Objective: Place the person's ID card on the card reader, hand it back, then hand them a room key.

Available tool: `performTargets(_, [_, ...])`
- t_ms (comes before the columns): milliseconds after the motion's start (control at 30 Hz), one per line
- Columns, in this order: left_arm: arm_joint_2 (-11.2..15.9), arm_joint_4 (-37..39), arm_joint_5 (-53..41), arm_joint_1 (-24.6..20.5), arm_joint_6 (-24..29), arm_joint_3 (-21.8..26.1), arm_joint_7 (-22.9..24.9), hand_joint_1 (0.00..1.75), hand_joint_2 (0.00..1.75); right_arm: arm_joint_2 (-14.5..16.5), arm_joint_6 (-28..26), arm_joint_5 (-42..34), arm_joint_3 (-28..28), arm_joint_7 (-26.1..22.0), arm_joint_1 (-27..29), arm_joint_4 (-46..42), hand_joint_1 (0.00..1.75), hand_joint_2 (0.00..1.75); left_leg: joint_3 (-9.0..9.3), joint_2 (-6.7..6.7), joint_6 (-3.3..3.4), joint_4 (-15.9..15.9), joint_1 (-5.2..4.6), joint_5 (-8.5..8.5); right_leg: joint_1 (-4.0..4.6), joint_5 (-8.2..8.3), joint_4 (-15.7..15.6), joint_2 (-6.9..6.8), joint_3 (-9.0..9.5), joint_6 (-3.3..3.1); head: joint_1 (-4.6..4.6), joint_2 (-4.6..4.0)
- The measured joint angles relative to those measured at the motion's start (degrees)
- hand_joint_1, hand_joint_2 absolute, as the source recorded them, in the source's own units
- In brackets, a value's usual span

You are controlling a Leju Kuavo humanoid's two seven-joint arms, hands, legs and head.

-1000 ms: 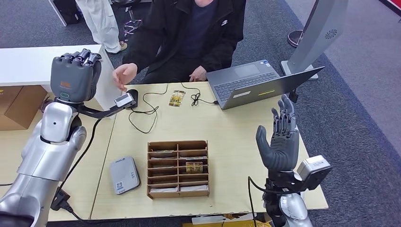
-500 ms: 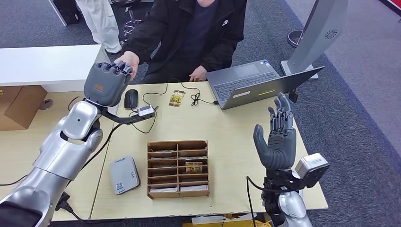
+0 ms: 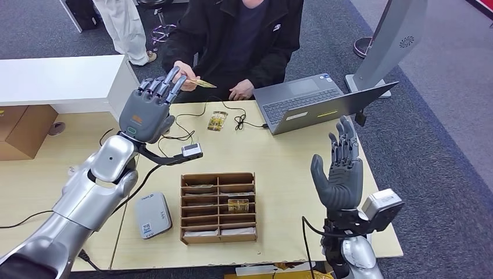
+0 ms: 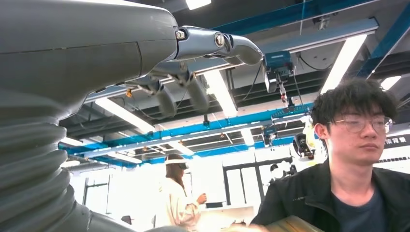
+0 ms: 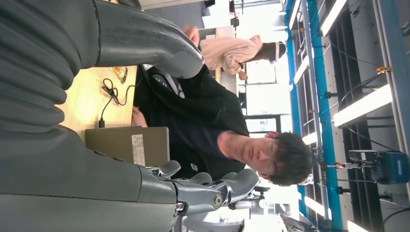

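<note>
A gold card sits pinched in the seated person's hand, held out flat over the far edge of the table, with its near end right at the fingertips of the robot's left hand. That hand is raised above the table's far left corner, back toward us, fingers spread and reaching up at the card; whether they actually touch it I cannot tell. Below and toward the robot from that hand lies the grey card reader, flat near the table's front edge, with bare wood around it. Just beside the reader, toward the right hand, stands the brown divided tray, a gold card in one of its middle slots. The right hand is upright over the table's right side, palm facing inward, fingers straight and apart, holding nothing. Beyond it an open laptop juts over the far right edge. A black cable loops across the wood under the left hand.
</note>
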Motion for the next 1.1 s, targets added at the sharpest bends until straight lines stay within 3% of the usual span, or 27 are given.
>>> performTargets(367, [1.2,-9.06,-1.86,8.33,-1.69,0.03,5.21,0.0,1.75,0.0,-1.31,1.68,-1.72,-0.13,3.46,-1.56,0.0,1.75,-0.04,-0.01,0.03,0.0,-0.01,-0.04,0.0,-0.01,-0.01,-0.01,0.0,0.01,0.0,0.0])
performTargets(600, [2.75,-20.45,-1.45,19.23,1.12,2.53,7.05,0.0,1.75,0.0,-2.14,3.23,-4.48,-0.4,7.18,-4.75,0.0,1.75,-0.05,0.01,0.05,-0.01,-0.01,-0.09,-0.01,-0.07,-0.02,0.0,0.0,0.05,0.01,0.0])
performTargets(867, [2.55,-32.84,-4.28,33.75,7.06,7.66,8.22,0.0,1.75,0.01,-3.34,4.94,-7.62,-1.0,12.02,-8.81,0.0,1.75,-0.06,0.01,0.1,-0.01,-0.01,-0.17,-0.01,-0.14,-0.05,0.0,0.0,0.11,0.02,0.0])
performTargets(1100, [1.97,-39.32,-6.57,41.09,7.52,9.63,9.24,0.0,1.75,0.16,-3.32,5.77,-9.25,-1.22,14.25,-10.86,0.0,1.75,-0.06,0.0,0.12,-0.01,-0.01,-0.18,-0.02,-0.15,-0.06,-0.03,0.01,0.12,0.01,0.0])
